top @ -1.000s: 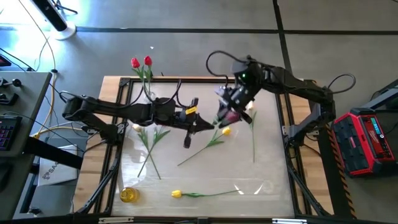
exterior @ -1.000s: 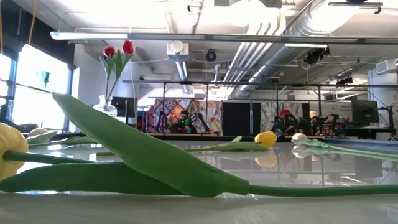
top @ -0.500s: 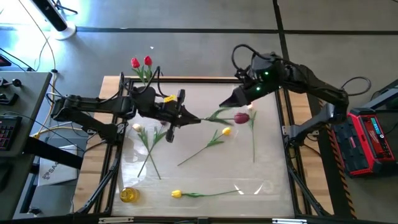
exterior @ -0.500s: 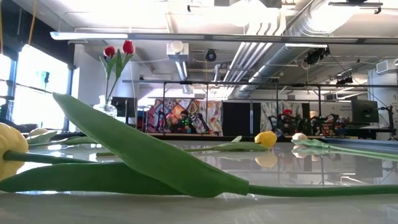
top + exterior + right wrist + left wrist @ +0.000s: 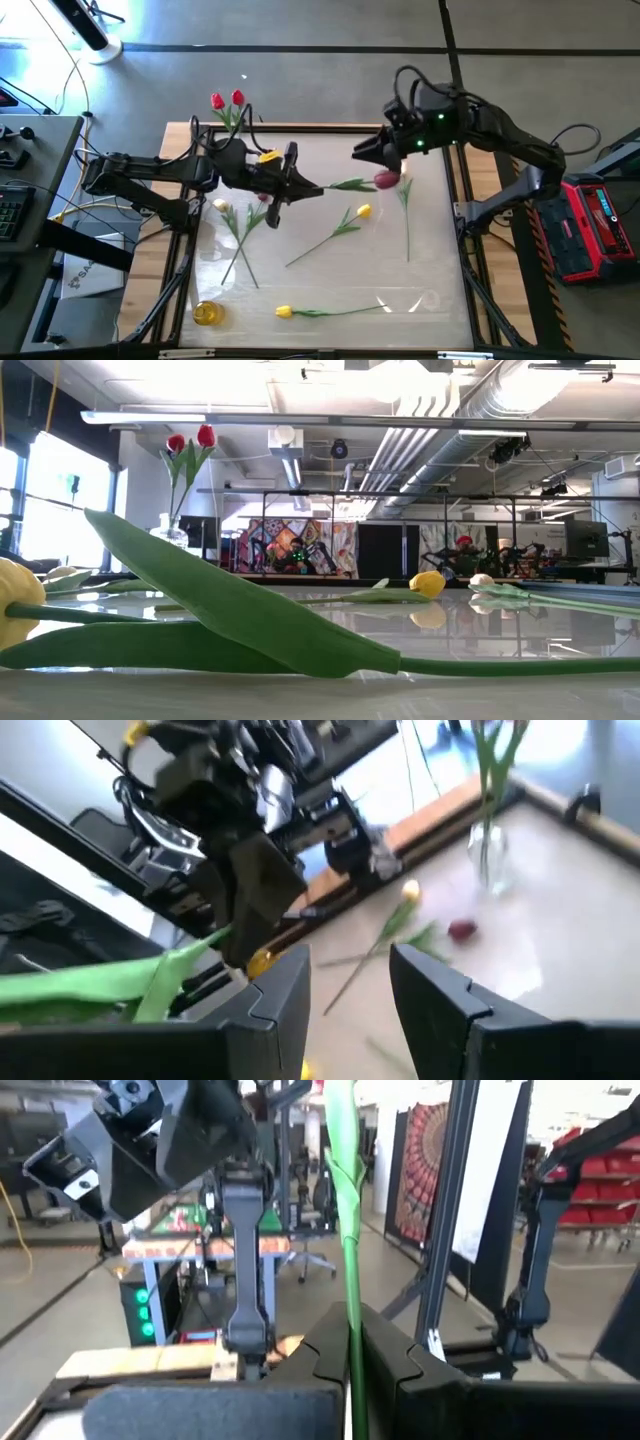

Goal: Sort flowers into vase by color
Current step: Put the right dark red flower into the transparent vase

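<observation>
Held tulip (image 5: 348, 1230) head cut off

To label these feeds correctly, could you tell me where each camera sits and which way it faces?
High: above the table, looking straight down; left gripper shut on a tulip, right gripper open nearby.
Low: at tabletop height, looking level across into the room; no arm shows.
Left wrist: on the left arm, looking past its gripper, tulip between, toward the right gripper.
Right wrist: on the right arm, past its gripper toward the left gripper and vase.
Shared: high, low and right wrist all show the vase.
</observation>
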`<state>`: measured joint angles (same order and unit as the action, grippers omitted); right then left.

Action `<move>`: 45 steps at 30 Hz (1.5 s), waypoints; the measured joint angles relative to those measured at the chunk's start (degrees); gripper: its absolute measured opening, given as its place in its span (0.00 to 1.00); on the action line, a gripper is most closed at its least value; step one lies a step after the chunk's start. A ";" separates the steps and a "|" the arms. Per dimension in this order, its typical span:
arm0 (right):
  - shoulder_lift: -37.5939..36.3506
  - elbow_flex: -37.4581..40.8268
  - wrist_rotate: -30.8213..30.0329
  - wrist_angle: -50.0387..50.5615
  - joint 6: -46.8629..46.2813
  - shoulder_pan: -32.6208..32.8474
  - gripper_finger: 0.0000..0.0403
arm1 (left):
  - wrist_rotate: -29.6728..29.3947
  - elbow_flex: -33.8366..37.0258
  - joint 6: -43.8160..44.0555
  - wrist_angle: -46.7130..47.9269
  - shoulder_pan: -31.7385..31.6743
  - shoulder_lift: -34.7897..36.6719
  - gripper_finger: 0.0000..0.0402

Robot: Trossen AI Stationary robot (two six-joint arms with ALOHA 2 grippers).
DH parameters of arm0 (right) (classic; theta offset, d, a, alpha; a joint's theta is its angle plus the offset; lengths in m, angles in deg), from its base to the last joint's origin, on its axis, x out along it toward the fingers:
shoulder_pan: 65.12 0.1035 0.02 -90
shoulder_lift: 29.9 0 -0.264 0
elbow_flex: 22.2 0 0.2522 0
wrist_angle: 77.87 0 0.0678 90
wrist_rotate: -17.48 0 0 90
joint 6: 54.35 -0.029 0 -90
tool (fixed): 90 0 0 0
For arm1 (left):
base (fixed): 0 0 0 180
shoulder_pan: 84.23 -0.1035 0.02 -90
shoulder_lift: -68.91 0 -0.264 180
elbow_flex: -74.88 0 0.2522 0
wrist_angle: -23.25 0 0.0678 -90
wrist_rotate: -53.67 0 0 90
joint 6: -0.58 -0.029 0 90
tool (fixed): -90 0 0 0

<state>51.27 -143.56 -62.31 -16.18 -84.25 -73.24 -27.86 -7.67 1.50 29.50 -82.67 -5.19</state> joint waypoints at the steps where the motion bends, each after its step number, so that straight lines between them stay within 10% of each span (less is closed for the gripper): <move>1: -0.28 0.00 -0.01 -0.95 0.47 -0.19 0.32 | -0.03 0.00 0.04 -0.81 0.00 0.00 0.00; 15: -2.23 0.00 -0.19 -7.34 1.53 0.09 0.32 | -0.42 0.00 -1.97 -3.21 0.26 0.00 0.00; 45: -1.46 -0.02 17.61 -11.02 -29.15 -3.03 0.32 | -1.43 -0.03 -5.07 -1.11 0.40 -0.04 0.00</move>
<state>49.81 -143.58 -44.70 -27.20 -113.39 -76.28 -29.30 -7.70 -3.57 28.39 -82.27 -5.24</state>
